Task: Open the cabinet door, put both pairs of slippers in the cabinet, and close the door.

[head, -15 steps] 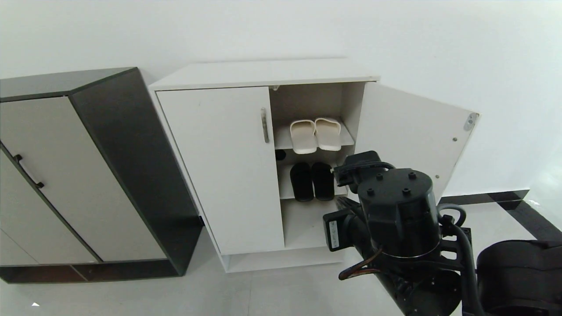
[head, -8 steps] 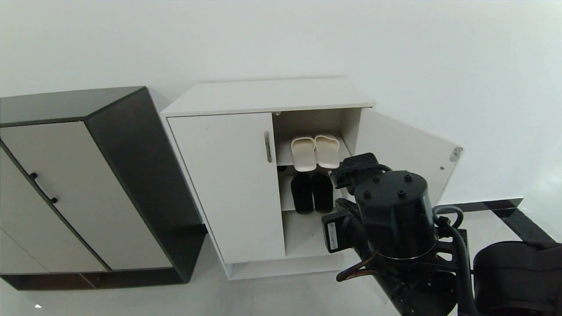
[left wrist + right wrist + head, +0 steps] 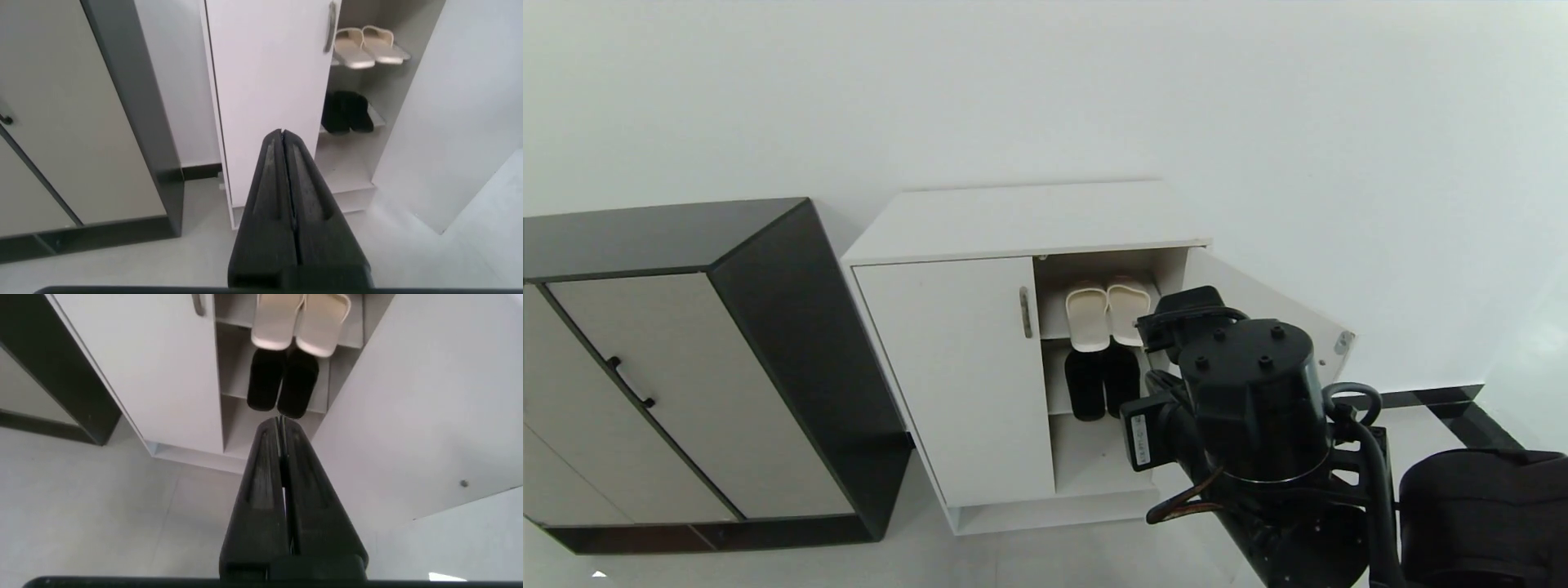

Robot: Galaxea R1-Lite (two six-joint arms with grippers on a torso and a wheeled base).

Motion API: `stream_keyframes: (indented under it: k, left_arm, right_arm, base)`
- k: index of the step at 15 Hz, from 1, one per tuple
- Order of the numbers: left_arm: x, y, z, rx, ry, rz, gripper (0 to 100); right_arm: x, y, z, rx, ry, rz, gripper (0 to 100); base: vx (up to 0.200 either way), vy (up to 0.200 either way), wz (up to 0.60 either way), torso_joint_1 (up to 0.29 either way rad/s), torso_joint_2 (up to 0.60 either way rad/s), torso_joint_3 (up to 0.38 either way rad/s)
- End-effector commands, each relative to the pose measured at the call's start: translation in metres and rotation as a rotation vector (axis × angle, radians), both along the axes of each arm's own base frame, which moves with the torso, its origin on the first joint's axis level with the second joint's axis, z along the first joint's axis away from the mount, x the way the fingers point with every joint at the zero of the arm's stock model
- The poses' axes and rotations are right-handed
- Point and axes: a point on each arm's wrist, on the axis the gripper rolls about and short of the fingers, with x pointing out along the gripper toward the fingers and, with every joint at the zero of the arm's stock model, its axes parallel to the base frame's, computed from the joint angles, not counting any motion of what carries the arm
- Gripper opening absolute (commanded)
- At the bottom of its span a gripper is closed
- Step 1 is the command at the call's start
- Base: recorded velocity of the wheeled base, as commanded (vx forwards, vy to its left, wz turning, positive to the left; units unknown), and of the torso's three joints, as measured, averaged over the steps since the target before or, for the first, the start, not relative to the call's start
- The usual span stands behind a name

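Observation:
The white cabinet (image 3: 1029, 220) stands against the wall with its right door (image 3: 1258, 318) swung open and its left door (image 3: 956, 376) closed. A white pair of slippers (image 3: 1098, 314) lies on the upper shelf. A black pair of slippers (image 3: 1098, 380) lies on the shelf below. My right gripper (image 3: 282, 429) is shut and empty, held in front of the open compartment and a little away from the black slippers (image 3: 282, 380). My left gripper (image 3: 283, 139) is shut and empty, farther back, facing the closed left door (image 3: 265, 73).
A dark cabinet (image 3: 686, 359) with a pale door stands close to the left of the white one. The open door (image 3: 425, 400) juts out on the right of the compartment. Bare grey floor (image 3: 1054, 559) lies in front, with a dark strip (image 3: 1437, 400) along the wall.
The head camera has moved, so both cabinets sit lower and look smaller. The right door stays open, and both pairs of slippers stay on their shelves.

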Motion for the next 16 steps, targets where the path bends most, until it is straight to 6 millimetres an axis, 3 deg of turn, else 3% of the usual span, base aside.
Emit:
stream_keyframes:
  k: [1, 5, 9, 16]
  left_arm:
    - [0.0, 0.0, 0.0, 0.0, 0.001, 0.001, 0]
    - [0.0, 0.0, 0.0, 0.0, 0.001, -0.001, 0]
    - [0.0, 0.0, 0.0, 0.0, 0.001, -0.001, 0]
    - [0.0, 0.0, 0.0, 0.0, 0.001, -0.001, 0]
  right_arm:
    - [0.0, 0.001, -0.002, -0.004, 0.003, 0.0, 0]
    - [-0.001, -0.001, -0.007, -0.029, 0.012, 0.004, 0]
    - [0.0, -0.001, -0.01, -0.042, 0.017, 0.005, 0]
    - [0.012, -0.006, -0.01, -0.031, 0.016, -0.022, 0]
  base:
    - [0.0, 0.0, 0.0, 0.232, -0.54, -0.325]
    - [0.0, 0.0, 0.0, 0.207, -0.48, -0.276]
    - [0.0, 0.0, 0.0, 0.038, -0.08, -0.051]
    - [0.0, 0.0, -0.51, 0.003, 0.0, -0.001]
